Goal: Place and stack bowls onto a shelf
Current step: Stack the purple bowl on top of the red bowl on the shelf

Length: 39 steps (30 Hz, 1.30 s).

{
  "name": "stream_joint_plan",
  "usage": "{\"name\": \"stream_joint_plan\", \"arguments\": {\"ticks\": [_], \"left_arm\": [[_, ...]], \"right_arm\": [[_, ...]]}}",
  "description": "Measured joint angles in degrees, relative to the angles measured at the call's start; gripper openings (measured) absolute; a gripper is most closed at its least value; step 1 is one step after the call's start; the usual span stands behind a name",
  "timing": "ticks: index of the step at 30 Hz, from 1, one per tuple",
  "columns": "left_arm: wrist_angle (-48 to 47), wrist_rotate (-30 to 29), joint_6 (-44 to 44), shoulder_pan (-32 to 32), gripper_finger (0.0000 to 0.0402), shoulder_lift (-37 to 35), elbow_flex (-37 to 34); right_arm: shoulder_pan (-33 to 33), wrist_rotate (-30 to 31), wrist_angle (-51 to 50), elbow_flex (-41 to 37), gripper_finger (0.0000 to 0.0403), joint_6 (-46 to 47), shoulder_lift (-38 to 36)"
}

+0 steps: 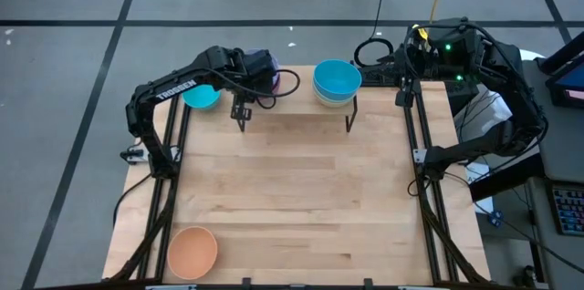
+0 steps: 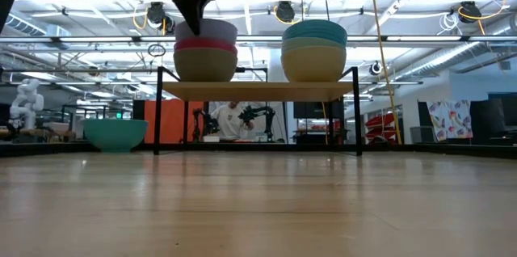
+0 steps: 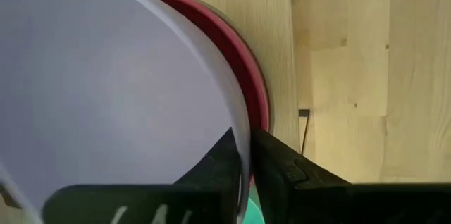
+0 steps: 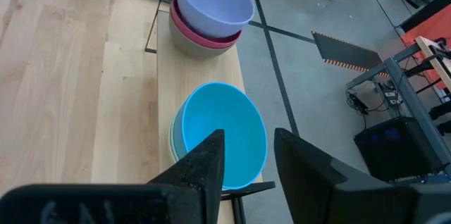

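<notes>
Planks of the light wooden tabletop (image 1: pixel 301 199) carry a low plank-topped shelf (image 2: pixel 258 90) where the left gripper (image 3: pixel 243 171) pinches a lavender bowl's (image 3: pixel 106 90) rim, the right gripper (image 4: pixel 246 164) spread, bright workshop behind.

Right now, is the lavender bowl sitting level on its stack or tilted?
Tilted. The lavender bowl leans in the magenta bowl, its rim pinched by the left gripper.
</notes>
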Motion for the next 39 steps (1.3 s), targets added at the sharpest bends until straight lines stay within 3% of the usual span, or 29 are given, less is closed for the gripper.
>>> {"name": "stream_joint_plan", "arguments": {"ticks": [7,17,21,39], "left_arm": [[0.02,0.0,-1.24,0.0,0.0031,0.0,0.0],[0.05,-0.49,-3.1,0.0,0.0096,0.0,0.02],[0.04,-4.41,-1.8,-0.37,0.0111,0.0,0.02],[-2.29,-6.96,-1.46,-2.47,0.0113,-0.96,0.07]], "right_arm": [[0.0,0.0,-0.01,0.0,0.0118,-0.06,0.0],[0.0,-0.02,-0.01,0.0,0.0118,-0.1,0.0],[0.0,-0.01,-0.01,0.0,0.0118,-0.12,0.0],[0.0,-0.01,-0.01,-0.01,0.0118,-0.07,0.0]]}}
